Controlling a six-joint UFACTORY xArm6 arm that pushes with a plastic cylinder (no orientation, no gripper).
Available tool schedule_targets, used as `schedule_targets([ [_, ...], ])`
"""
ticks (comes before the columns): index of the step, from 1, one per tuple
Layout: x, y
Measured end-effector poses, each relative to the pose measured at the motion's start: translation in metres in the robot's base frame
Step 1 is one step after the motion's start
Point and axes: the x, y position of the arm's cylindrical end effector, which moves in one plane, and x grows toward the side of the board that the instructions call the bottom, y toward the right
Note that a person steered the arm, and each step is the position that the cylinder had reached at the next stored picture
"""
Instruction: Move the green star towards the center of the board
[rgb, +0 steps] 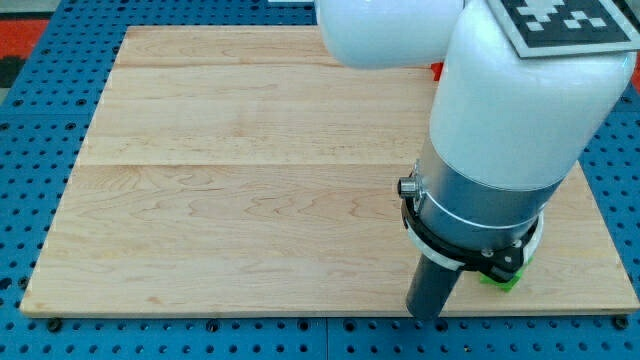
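A small piece of a green block (499, 280) shows at the view's bottom right, mostly hidden under the arm; its shape cannot be made out. My dark rod comes down just to the left of it, and my tip (427, 316) rests near the board's bottom edge. A sliver of a red block (437, 70) shows at the view's top, beside the white arm body; its shape is hidden too.
The wooden board (250, 180) lies on a blue perforated table (40, 150). The white and grey arm (510, 130) covers much of the board's right side, with a black and white marker on top.
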Motion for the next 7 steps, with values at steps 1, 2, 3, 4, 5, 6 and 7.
schedule_targets([
  [1, 0.0, 0.002],
  [2, 0.0, 0.001],
  [3, 0.0, 0.004],
  [4, 0.0, 0.009],
  [5, -0.001, 0.076],
  [6, -0.001, 0.165],
  [7, -0.021, 0.119],
])
